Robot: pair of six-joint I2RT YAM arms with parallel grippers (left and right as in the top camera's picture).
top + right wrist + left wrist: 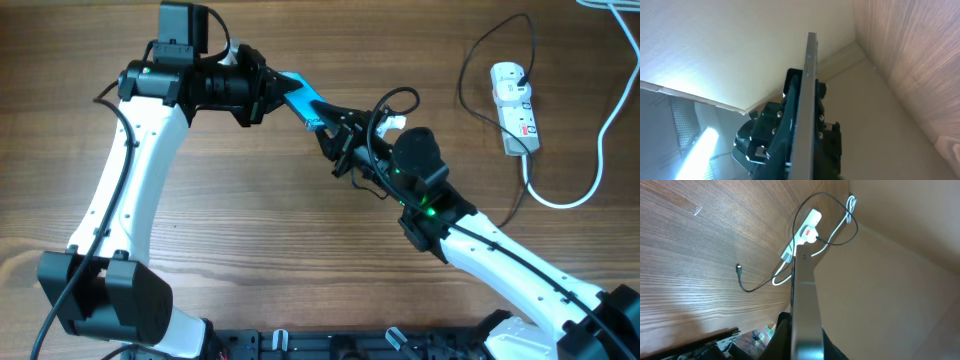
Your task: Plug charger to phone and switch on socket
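Note:
The phone, with a turquoise screen, is held in the air between both grippers. My left gripper is shut on its left end and my right gripper is opening around its right end. It shows edge-on in the left wrist view and the right wrist view. The white socket strip lies at the far right, with the charger's white plug in it. The thin black charger cable loops across the table. Its connector tip lies loose on the wood.
A thicker white cable trails from the strip to the right edge. The right arm crosses the lower right of the table and the left arm the left side.

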